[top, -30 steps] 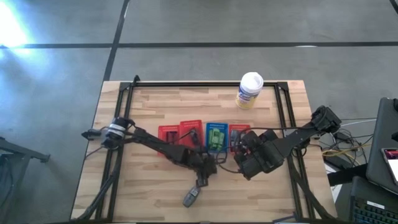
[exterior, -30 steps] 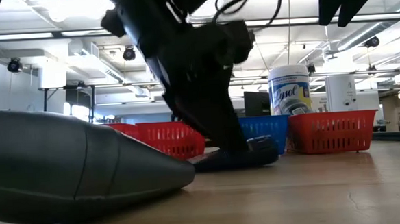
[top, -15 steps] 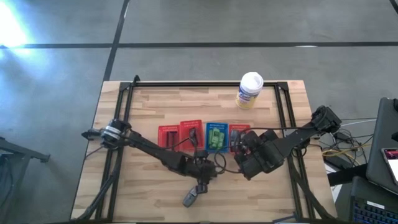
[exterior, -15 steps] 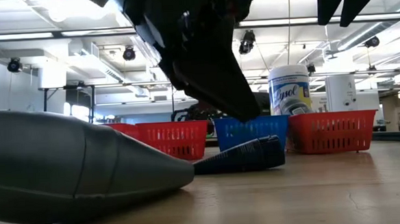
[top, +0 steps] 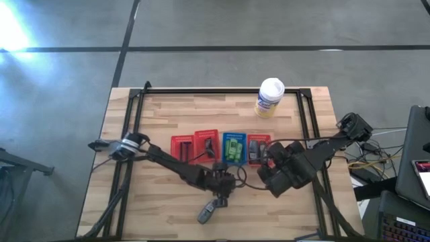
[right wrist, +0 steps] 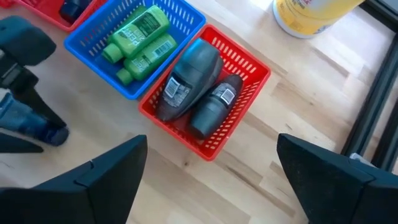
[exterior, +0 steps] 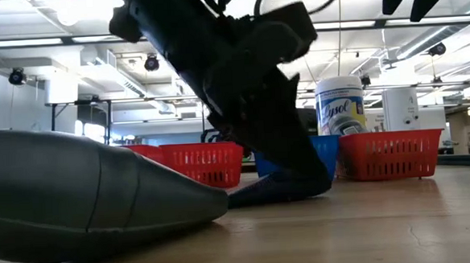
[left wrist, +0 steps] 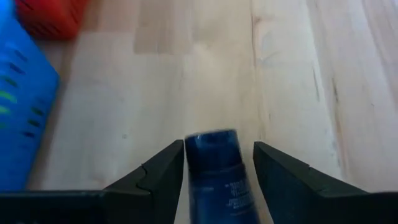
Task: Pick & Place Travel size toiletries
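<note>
A dark blue tube (left wrist: 214, 171) lies on its side on the wood, also seen in the low view (exterior: 290, 185). My left gripper (left wrist: 217, 146) is open and low over it (top: 218, 193), one finger on each side of its cap end. A second, grey tube (top: 206, 214) lies nearer the table's near edge and fills the low view's foreground (exterior: 85, 196). My right gripper (right wrist: 211, 146) is open wide, touching nothing, above bare wood (top: 269, 176) near a red basket (right wrist: 252, 68) holding two dark grey tubes (right wrist: 193, 93). Green bottles (right wrist: 140, 37) lie in the blue basket (right wrist: 93, 53). My left gripper comes at the dark blue tube from above with its fingers (left wrist: 165, 171) along the tube's sides near the cap end (left wrist: 211, 140). The tube lies flat on the table. Whether either finger touches it I cannot tell; a gap shows on one side.
A row of baskets sits mid-table: two red (top: 181, 138) (top: 206, 132), one blue (top: 234, 134), one red (top: 258, 137). A large white tub with a yellow label (top: 270, 97) stands near the far edge. A black frame (top: 222, 91) rims the table.
My left gripper rose off the dark blue tube about half a second ago and has come back down over it, fingers on either side. My right arm has drawn a little toward the table's right edge. The tube stays lying on the table.
</note>
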`<state>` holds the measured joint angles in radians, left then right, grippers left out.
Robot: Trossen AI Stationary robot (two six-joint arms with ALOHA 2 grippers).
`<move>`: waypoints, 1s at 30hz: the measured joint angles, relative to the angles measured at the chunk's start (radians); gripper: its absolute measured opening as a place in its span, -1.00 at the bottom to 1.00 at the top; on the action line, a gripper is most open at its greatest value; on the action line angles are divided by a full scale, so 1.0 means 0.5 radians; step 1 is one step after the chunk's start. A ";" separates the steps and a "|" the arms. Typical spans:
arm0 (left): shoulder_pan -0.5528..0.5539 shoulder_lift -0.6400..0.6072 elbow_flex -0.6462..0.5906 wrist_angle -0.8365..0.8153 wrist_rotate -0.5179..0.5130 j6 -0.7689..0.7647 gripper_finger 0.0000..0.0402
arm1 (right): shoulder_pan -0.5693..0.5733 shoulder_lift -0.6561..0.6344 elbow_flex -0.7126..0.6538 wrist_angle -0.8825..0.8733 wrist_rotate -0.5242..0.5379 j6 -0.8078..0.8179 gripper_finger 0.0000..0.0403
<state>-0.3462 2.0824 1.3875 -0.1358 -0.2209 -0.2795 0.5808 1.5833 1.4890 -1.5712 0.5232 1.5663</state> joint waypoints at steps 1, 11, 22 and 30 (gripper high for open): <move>-0.001 0.015 0.000 0.001 0.005 0.000 -0.02 | 0.004 0.000 -0.005 -0.002 0.000 0.006 0.73; 0.011 0.056 0.000 -0.019 -0.044 -0.083 -0.02 | 0.035 -0.001 -0.024 0.000 -0.011 0.048 0.61; 0.015 0.056 0.000 -0.023 -0.025 -0.056 -0.32 | 0.035 -0.001 -0.024 0.000 -0.011 0.026 0.55; 0.017 -0.018 0.003 -0.159 0.041 -0.077 -0.38 | 0.035 -0.001 -0.024 0.000 -0.017 0.009 0.65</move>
<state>-0.3378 2.0733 1.3891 -0.2152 -0.2005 -0.3180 0.5983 1.5829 1.4769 -1.5711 0.5148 1.5707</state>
